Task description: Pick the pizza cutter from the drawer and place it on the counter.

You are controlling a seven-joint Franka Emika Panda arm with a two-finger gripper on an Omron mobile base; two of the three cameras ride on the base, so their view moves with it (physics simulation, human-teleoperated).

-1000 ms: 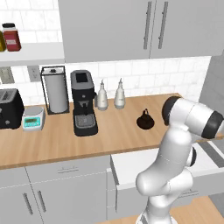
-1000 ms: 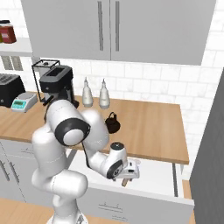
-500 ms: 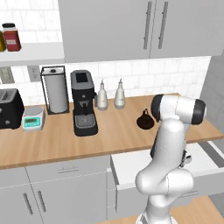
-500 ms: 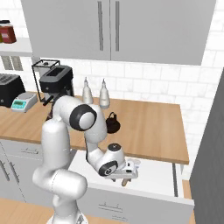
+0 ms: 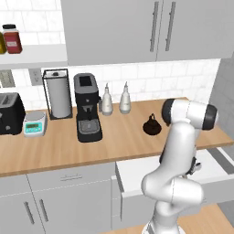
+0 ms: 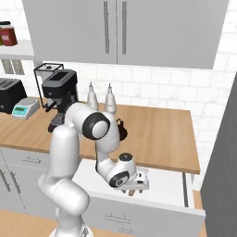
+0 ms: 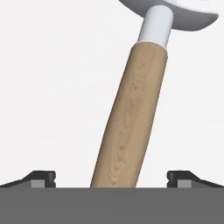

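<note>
The drawer stands pulled out below the desk, its white interior holding the pizza cutter, which lies on the drawer floor. In the hand view the cutter's brown wooden handle runs lengthwise from between the tool's two dark fingertips up toward its pale wheel at the top edge, leaning slightly to the right. The fingertips sit wide apart on either side of the handle, touching nothing: the tool is open. From the right base view the tool hangs low inside the drawer. On the desk stand a coffee machine, two bottles and a dark knobbed object.
</note>
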